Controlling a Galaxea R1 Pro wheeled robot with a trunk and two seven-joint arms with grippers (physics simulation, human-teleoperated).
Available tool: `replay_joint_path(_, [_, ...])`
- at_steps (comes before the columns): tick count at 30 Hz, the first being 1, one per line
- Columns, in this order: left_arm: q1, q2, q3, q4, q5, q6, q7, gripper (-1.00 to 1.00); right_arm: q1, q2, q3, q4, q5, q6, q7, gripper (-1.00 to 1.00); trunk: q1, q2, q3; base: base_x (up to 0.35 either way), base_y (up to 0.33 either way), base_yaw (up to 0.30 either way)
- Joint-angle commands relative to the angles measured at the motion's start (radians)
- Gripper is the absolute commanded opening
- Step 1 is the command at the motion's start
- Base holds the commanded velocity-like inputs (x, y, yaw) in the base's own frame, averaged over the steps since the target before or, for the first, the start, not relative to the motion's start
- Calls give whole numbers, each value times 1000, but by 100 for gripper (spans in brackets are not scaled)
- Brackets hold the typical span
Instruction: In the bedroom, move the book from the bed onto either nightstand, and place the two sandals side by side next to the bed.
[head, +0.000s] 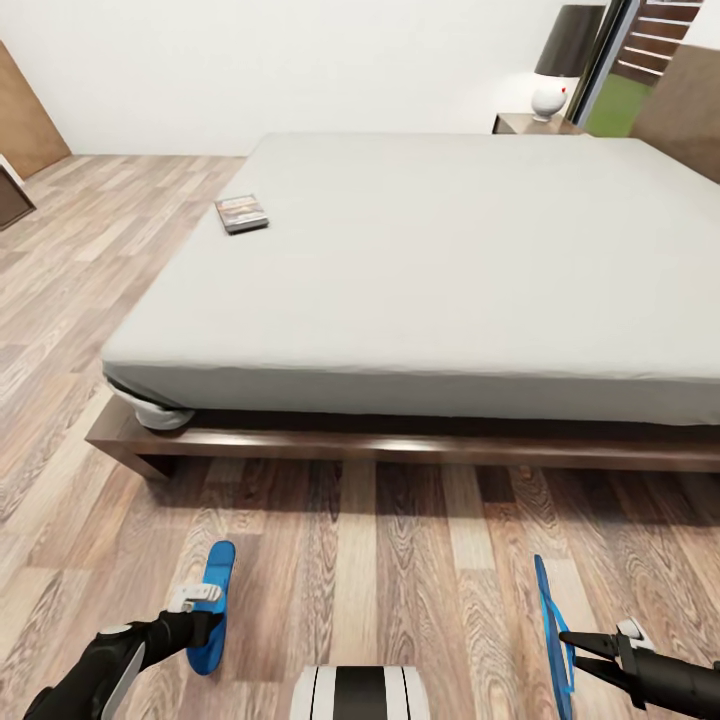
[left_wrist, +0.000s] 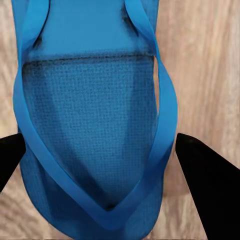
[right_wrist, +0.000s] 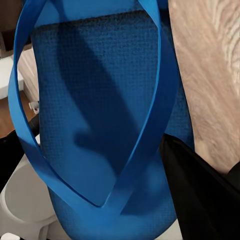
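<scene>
1. Blue left sandal (head: 211, 603) is up off the floor (head: 380, 560) before the bed (head: 420, 260); left gripper (head: 200, 612) holds it.
2. Right sandal (head: 551, 640) stands on edge, pinched by the right gripper (head: 572, 640).
3. Book (head: 241, 212) lies on the mattress, lettering unreadable.
4. Nightstand (head: 530, 124) is partly hidden behind the bed.

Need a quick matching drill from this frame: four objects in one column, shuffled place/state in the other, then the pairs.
Things:
1. book
2. left sandal
3. right sandal
4. lamp

Places/states:
A. tipped up on its edge at the right hand
B. held above the wood floor in the left hand
C. on the nightstand past the far side of the bed
D. on the mattress near its left edge

Pairs: 1-D, 2-B, 3-A, 4-C
</scene>
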Motion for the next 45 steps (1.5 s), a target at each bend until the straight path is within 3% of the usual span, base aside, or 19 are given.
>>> replay_joint_path(1, [0,-1,6,-1,-7,5,-8,-100,-1,-1,6,0,-8,11,1,-100,0,0,-1,147,248,0])
replay_joint_path(13, [0,-1,6,-2,-7,7,-7,-100,-1,-1,6,0,-8,11,1,-100,0,0,-1,184,230,0])
replay_joint_path(28, [0,-1,8,-2,-5,9,-6,-100,-1,-1,6,0,-8,11,1,-100,0,0,-1,166,11,0])
replay_joint_path(31, [0,-2,33,-2,-6,9,-6,-100,-1,-1,6,0,-8,11,1,-100,0,0,-1,3,0,0])
replay_joint_path(35, [0,-2,65,-2,-7,10,-6,-100,-1,-1,6,0,-8,11,2,-100,2,-1,-16,0,0,0])
replay_joint_path(45, [0,-2,70,-2,-7,9,-5,-100,-1,-1,6,0,-8,11,2,-100,6,-4,-55,0,0,0])
